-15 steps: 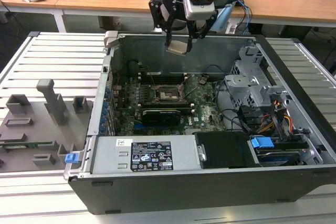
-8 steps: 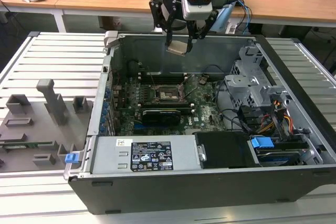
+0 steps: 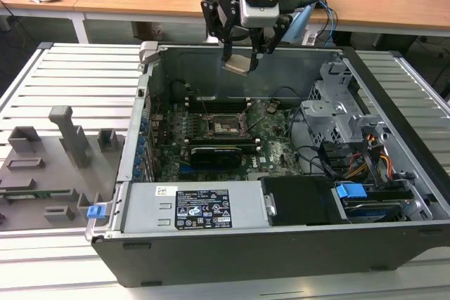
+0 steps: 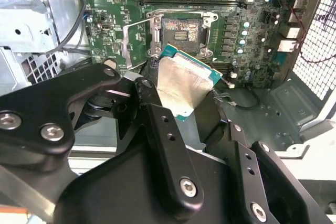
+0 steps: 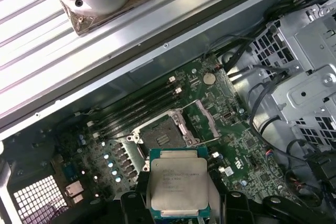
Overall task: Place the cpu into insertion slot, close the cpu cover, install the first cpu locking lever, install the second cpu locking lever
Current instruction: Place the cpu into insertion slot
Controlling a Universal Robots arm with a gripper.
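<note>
The jaws are clenched on the one cpu (image 3: 238, 63), gripping its edges and holding it tilted high over the far side of the one open computer case (image 3: 295, 75). Below, on the green motherboard (image 3: 281, 145), the single insertion slot (image 5: 160, 135) lies bare. Its one cpu cover (image 4: 127, 45) is swung open beside it.

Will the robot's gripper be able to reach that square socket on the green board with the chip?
Probably yes. The gripper holds the chip up over the open case. The socket lies bare, its cover is flipped open, and nothing seems to be in the way.
</note>
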